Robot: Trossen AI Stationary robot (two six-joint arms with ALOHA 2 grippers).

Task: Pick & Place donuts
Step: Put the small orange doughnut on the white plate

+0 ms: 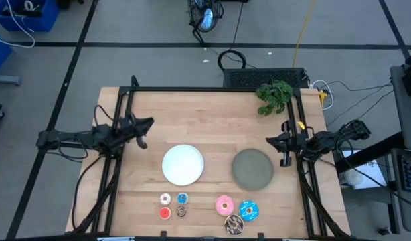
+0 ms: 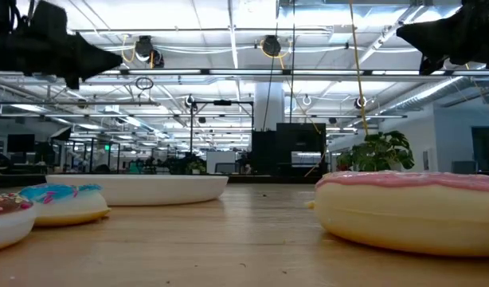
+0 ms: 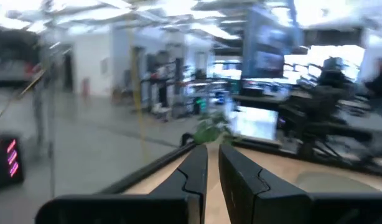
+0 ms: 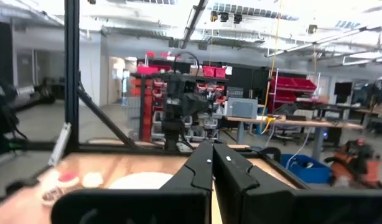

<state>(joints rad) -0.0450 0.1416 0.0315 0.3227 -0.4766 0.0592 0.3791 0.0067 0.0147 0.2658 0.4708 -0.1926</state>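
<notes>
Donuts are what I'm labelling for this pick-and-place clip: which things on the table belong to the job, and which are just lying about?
Belong to the job:
- four tiny donuts
- three larger donuts
- left gripper and right gripper, both raised at the table's sides

Just lying about:
- green plant
- white plate and grey plate, possibly drop spots

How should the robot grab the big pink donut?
The pink donut lies flat on the table, hole up, so coming straight down probably works best: one finger in the hole, one outside, pinching the ring on its side facing the white plate, away from the blue sprinkled donut.
</notes>
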